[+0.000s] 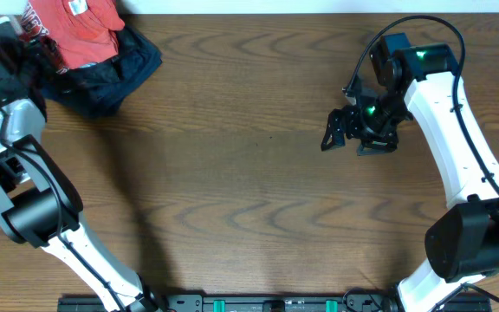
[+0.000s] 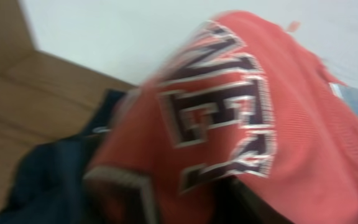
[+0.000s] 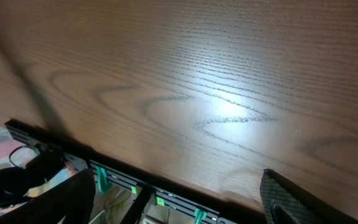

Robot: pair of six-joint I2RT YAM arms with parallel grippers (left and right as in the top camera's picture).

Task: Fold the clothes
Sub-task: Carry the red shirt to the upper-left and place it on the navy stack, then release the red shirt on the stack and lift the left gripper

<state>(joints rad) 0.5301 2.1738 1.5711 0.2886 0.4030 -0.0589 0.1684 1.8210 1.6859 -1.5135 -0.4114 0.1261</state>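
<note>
Risk: coral-red T-shirt (image 1: pixel 81 30) lies bunched atop dark navy garment (image 1: pixel 115 74) at desk's (image 1: pixel 232 173) far-left corner, so left claw (image 1: pixel 35 50), state unreadable, may drag both; right claw (image 1: pixel 353 140) gapes empty, well apart.

Block lettering on coral-red T-shirt (image 2: pixel 303 155): motion-blurred, tilted, not reliably readable.

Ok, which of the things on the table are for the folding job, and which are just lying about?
For the job:
- red T-shirt with block lettering, at the table's far left corner

Lying about:
- dark garment, bunched under the shirt
</note>
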